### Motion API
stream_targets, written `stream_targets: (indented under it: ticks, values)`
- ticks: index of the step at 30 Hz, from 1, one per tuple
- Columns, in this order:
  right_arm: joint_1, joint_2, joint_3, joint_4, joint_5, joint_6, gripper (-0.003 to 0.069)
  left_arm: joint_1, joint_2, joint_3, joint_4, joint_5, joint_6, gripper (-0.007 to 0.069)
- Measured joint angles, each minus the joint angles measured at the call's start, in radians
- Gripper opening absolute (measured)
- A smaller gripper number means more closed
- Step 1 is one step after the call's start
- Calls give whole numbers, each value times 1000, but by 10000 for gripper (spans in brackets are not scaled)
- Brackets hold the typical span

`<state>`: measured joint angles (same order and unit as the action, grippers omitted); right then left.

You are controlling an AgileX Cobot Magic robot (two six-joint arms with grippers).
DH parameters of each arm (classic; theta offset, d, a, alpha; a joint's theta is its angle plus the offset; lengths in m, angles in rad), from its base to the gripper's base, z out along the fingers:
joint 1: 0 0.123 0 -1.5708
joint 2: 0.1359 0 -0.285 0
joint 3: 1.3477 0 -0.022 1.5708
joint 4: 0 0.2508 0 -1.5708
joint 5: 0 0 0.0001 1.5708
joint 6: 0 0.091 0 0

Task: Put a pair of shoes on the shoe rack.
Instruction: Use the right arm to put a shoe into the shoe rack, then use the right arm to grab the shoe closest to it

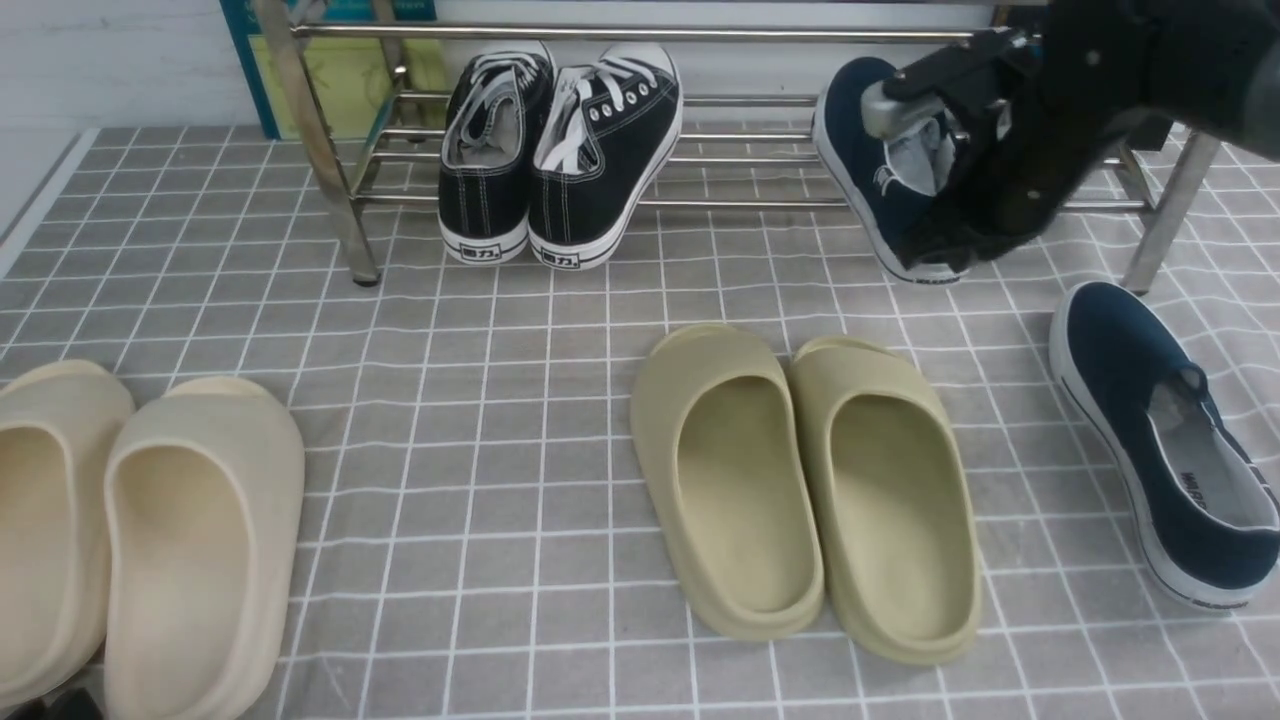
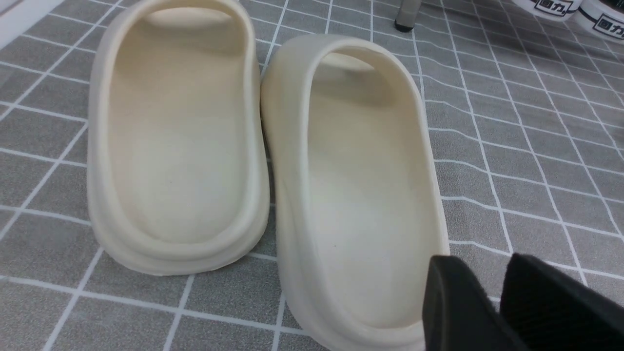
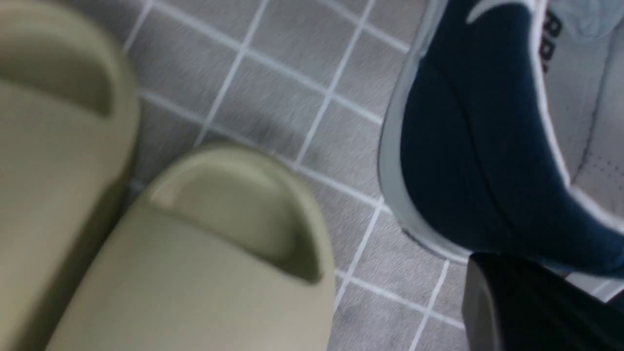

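Observation:
One navy slip-on shoe (image 1: 865,150) lies tilted on the right end of the chrome shoe rack (image 1: 760,205), toe to the back and heel hanging over the front bar. My right gripper (image 1: 950,235) is at that heel with its jaws shut; in the right wrist view one black finger (image 3: 512,302) shows just under the shoe's (image 3: 463,146) navy side. Nothing visible is pinched. The other navy shoe (image 1: 1160,440) lies on the floor cloth at the right edge. My left gripper (image 2: 480,265) hovers open and empty over the near end of a cream slide.
Black lace-up sneakers (image 1: 560,150) lean on the rack's left half. Olive slides (image 1: 800,480) sit mid-floor, cream slides (image 1: 150,540) at the near left (image 2: 351,185). The rack's right leg (image 1: 1160,220) stands just behind the floor shoe.

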<state>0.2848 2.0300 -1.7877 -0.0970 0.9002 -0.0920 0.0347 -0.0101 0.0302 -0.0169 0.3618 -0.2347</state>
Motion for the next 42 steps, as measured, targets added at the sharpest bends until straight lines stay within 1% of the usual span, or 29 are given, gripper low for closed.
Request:
stream_targets:
  ticks: [5, 11, 14, 16, 19, 20, 23, 24, 25, 26, 28, 29, 30, 31, 34, 37, 38, 41, 42]
  values:
    - [0, 66, -127, -39, 19, 66, -3, 0, 0, 0, 0, 0, 0, 176]
    - [0, 119, -184, 3, 12, 77, 6, 0, 0, 0, 0, 0, 0, 183]
    - [0, 125, -197, 9, 45, 79, 38, 0, 0, 0, 0, 0, 0, 185]
    - [0, 121, -222, 9, 95, 79, 85, 0, 0, 0, 0, 0, 0, 186]
    - [0, 83, -255, 24, 271, 77, 220, 0, 0, 0, 0, 0, 0, 190]
    - [0, 74, -256, 28, 279, 75, 237, 0, 0, 0, 0, 0, 0, 190]
    - [1, -19, -236, 69, 325, 35, 363, 0, 0, 0, 0, 0, 0, 190]
    - [1, -61, -209, 78, 326, 25, 393, 0, 0, 0, 0, 0, 0, 190]
    - [1, -61, -202, 78, 327, 24, 399, 0, 0, 0, 0, 0, 0, 190]
    - [1, -146, -135, 85, 327, 15, 437, 0, 0, 0, 0, 0, 0, 190]
    - [1, -235, -33, 85, 328, 12, 456, 0, 0, 0, 0, 0, 0, 192]
    - [-4, -293, 44, 85, 331, 12, 461, 0, 0, 0, 0, 0, 0, 194]
    - [-4, -302, 57, 85, 332, 12, 461, 0, 0, 0, 0, 0, 0, 194]
    - [-16, -373, 168, 85, 336, 20, 465, 0, 0, 0, 0, 0, 0, 196]
    - [-42, -479, 370, 85, 331, 59, 467, 0, 0, 0, 0, 0, 0, 197]
    - [-66, -532, 518, 78, 271, 92, 467, 0, 0, 0, 0, 1, 0, 200]
    - [-76, -543, 574, 75, 227, 113, 467, 0, 0, 0, 0, 1, 0, 201]
    - [-85, -541, 678, 61, 132, 124, 467, 0, 0, 0, 0, 1, 0, 204]
    - [-85, -541, 678, 59, 123, 125, 467, 0, 0, 0, 0, 1, 0, 204]
